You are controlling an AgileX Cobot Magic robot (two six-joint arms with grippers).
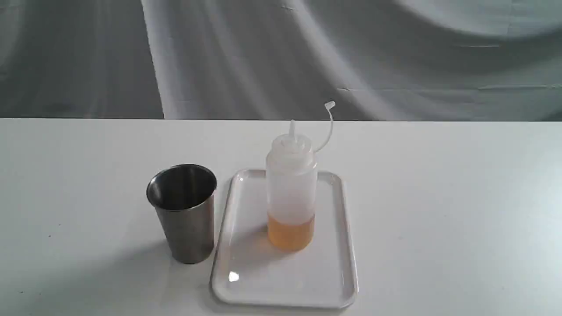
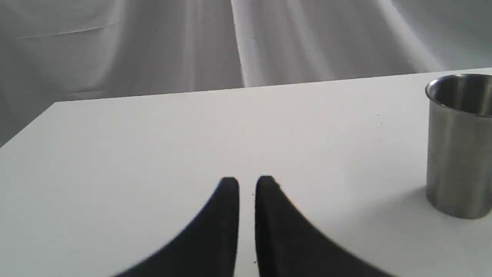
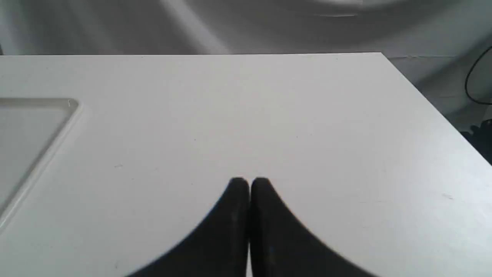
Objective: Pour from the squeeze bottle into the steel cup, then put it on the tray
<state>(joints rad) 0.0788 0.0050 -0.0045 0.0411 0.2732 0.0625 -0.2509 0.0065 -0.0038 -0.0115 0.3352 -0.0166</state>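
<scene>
The squeeze bottle (image 1: 291, 193) stands upright on the white tray (image 1: 246, 281), amber liquid in its lower part, nozzle uncapped and the cap strap curling up to the right. The steel cup (image 1: 184, 213) stands on the table just left of the tray, apart from it. Neither arm shows in the exterior view. My left gripper (image 2: 247, 182) hovers over bare table, its black fingers nearly together with a thin gap and nothing between them; the steel cup (image 2: 459, 142) is off to one side. My right gripper (image 3: 250, 182) is shut and empty, with a tray corner (image 3: 71, 104) at the frame's edge.
The white table (image 1: 439, 197) runs wide on both sides of the tray and cup. A grey draped cloth (image 1: 281, 57) hangs behind its far edge. The right wrist view shows the table's corner (image 3: 382, 54) and a dark cable (image 3: 474, 82) beyond it.
</scene>
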